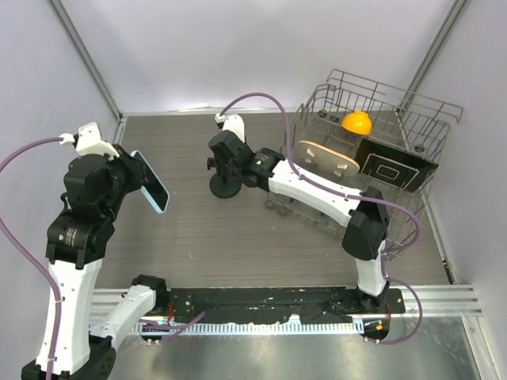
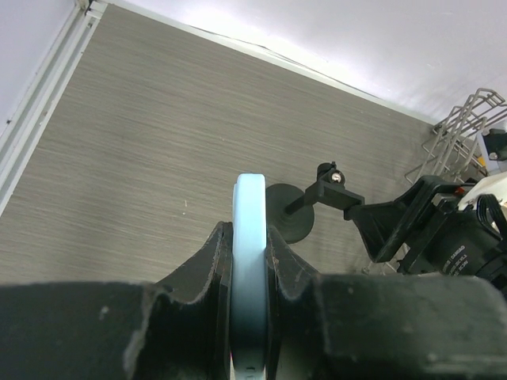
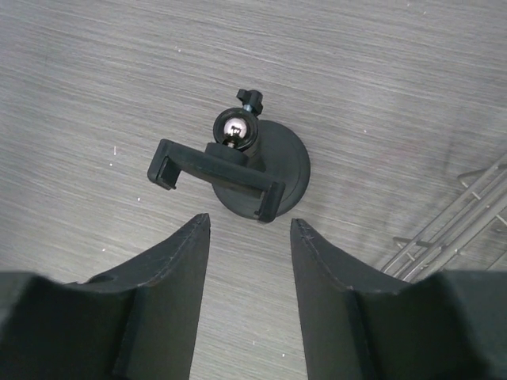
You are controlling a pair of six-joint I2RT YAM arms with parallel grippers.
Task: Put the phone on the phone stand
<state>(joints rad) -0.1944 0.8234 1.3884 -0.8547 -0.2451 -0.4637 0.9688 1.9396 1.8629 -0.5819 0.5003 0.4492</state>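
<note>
top external: mounted high at the near side, angled down over the whole grey wood-grain table [image 1: 206, 229] | left wrist: faced obliquely across the tabletop toward the small black disc-based phone stand [image 2: 290, 215] | right wrist: pointed down, close above that stand | shared: stand, seen by all three

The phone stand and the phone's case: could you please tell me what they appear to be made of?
The phone stand looks like matte black moulded plastic, dull with no glare. Its ball joint is mirror-shiny, probably polished metal. The phone has a light blue case edge, smooth with a soft sheen, likely silicone or plastic; the look does not settle which.
</note>
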